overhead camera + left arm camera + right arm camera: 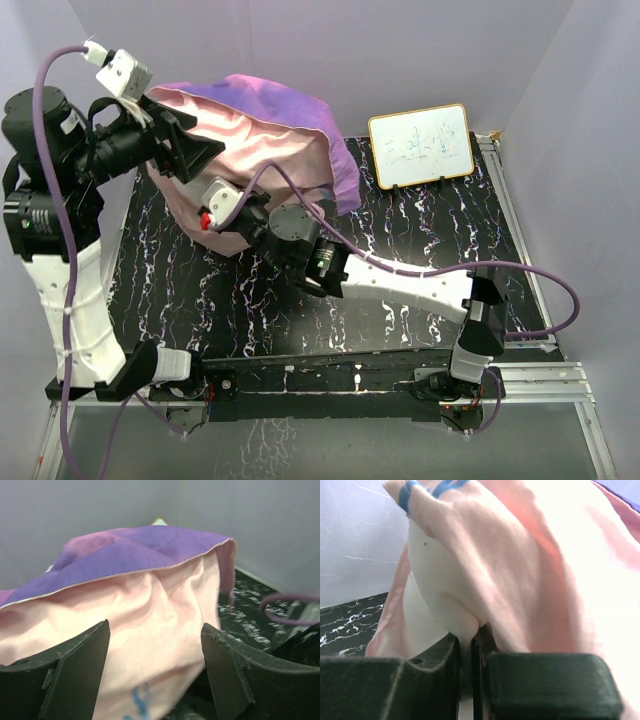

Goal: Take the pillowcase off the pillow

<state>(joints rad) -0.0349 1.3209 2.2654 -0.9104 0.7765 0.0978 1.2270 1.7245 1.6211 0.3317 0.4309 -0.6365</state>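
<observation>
The pillowcase (255, 135) hangs in the air over the back left of the table, purple outside on top and pale pink inside facing me. My left gripper (195, 140) is open at its left side; in the left wrist view (155, 670) the pink fabric (150, 615) lies just ahead of and between the spread fingers, not gripped. My right gripper (207, 222) reaches into the lower edge of the bundle. In the right wrist view it (466, 650) is shut on a fold of the white pillow (435, 585), with the pink pillowcase (530, 575) draped over it. The pillow is hidden in the top view.
A small framed whiteboard (421, 145) stands at the back right. The table top (400, 230) is black with white marbling. Purple cables (420, 270) loop over both arms. Pale walls close in the back and sides.
</observation>
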